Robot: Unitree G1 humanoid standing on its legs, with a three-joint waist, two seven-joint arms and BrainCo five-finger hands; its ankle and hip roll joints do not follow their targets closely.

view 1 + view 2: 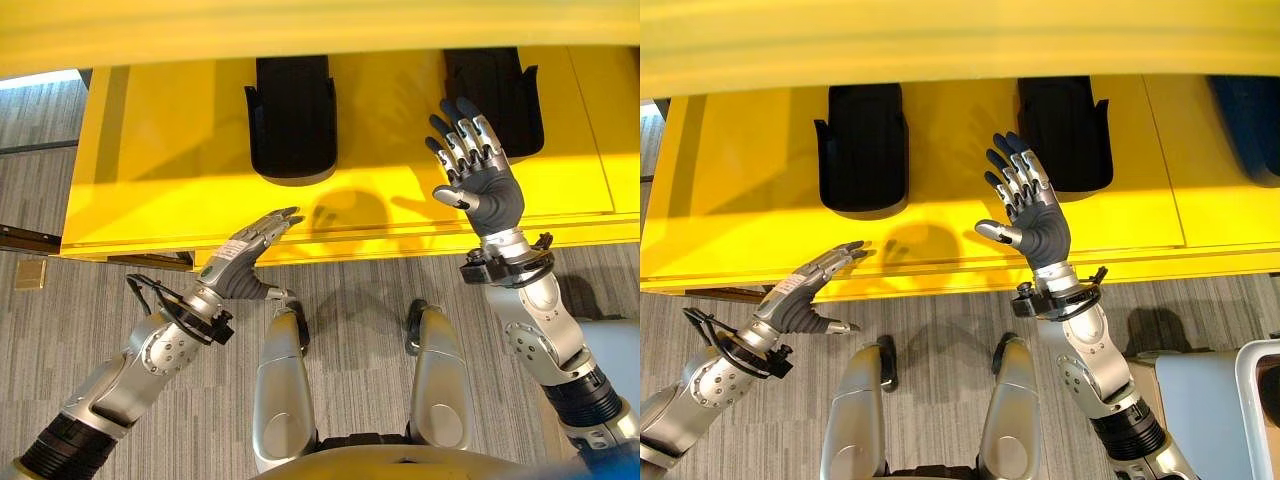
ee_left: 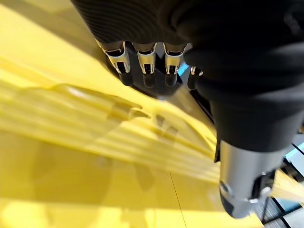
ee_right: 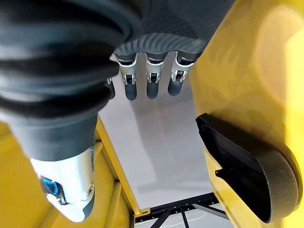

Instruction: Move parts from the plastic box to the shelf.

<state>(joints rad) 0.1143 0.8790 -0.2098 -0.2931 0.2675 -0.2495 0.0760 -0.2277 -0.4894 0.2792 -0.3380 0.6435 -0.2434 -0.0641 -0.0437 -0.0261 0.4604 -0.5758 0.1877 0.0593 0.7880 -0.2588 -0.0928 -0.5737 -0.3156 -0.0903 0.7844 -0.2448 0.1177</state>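
Yellow shelf already has two black parts toward its back edge; right hand hovers spread and empty, left hand relaxed near the front edge, probably just released

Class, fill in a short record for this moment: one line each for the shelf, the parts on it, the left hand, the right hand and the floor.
shelf: yellow, flat top, in front of the robot
parts: two black parts, left part and right part, side by side on the shelf, apart
left hand: open, empty, at the shelf's near edge
right hand: open, empty, fingers spread, raised near the right part
floor: grey carpet
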